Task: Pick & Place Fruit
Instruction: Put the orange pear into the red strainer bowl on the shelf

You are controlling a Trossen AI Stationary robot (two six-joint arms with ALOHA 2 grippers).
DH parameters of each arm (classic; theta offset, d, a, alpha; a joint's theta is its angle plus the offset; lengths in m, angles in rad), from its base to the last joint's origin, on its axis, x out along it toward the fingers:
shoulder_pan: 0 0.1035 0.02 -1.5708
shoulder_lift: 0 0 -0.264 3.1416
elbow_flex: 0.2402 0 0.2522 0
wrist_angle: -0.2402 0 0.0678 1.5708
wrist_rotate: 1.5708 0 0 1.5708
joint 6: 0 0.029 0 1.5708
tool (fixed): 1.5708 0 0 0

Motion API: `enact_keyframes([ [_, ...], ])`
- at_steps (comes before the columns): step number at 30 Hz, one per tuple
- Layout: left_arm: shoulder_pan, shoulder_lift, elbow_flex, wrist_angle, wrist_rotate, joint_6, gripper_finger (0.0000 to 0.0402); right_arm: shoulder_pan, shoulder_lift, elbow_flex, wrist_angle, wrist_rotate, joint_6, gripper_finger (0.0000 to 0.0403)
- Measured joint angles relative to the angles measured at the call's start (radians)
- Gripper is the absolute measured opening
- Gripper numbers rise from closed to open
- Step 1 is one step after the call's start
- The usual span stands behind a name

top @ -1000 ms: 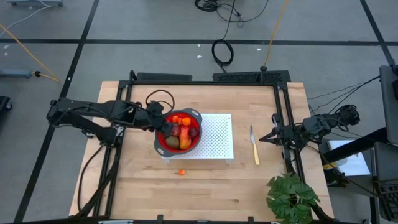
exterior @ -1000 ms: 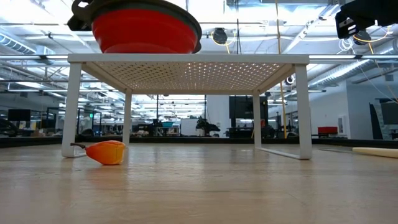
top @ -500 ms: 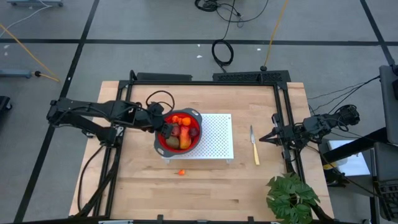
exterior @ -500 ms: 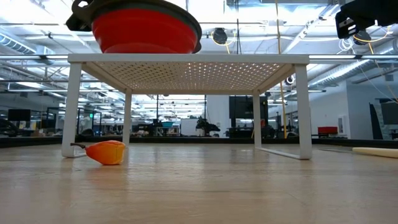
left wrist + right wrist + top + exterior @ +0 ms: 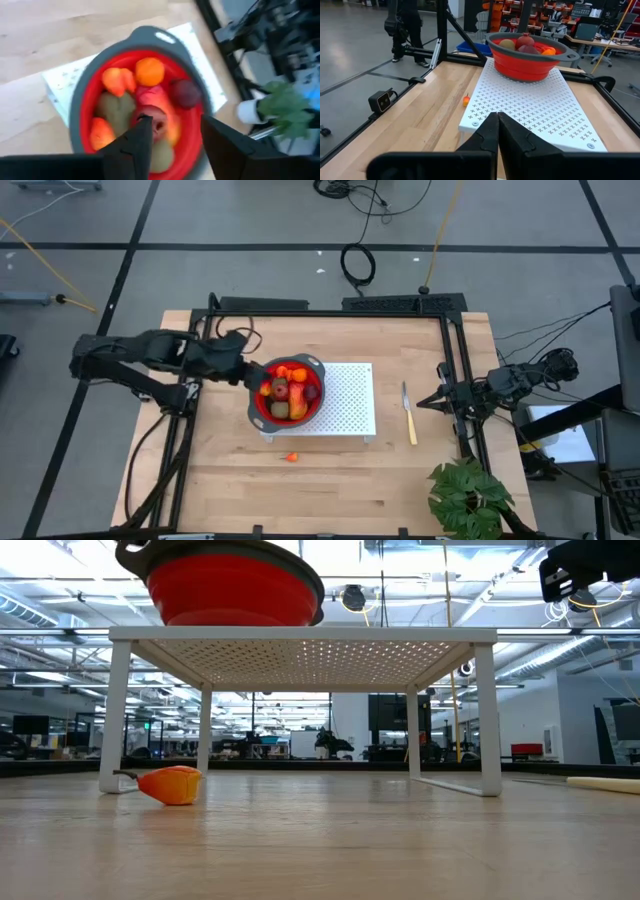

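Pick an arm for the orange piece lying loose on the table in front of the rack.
Left, probably. The left gripper is open and empty at the red bowl's rim, fairly near the stray orange piece. The right gripper sits shut at the table's right edge, beyond the white rack and knife.

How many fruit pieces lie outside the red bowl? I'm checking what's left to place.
1: a small orange piece on the wooden table, in front of the white rack holding the bowl. None are hidden under the rack.
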Motion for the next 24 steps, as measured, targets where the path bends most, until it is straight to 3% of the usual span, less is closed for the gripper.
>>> enact_keyframes([
  [16, -0.29, 0.195, 0.102, 0.186, -0.047, -0.169, 0.0012, 0.0, 0.0, 0.0, 0.0, -0.002, 0.0, 0.0],
  [24, -0.39, 0.318, 0.196, 0.174, -0.112, -0.27, 0.0002, 0.0, 0.0, 0.0, 0.0, -0.002, -0.001, 0.0],
])
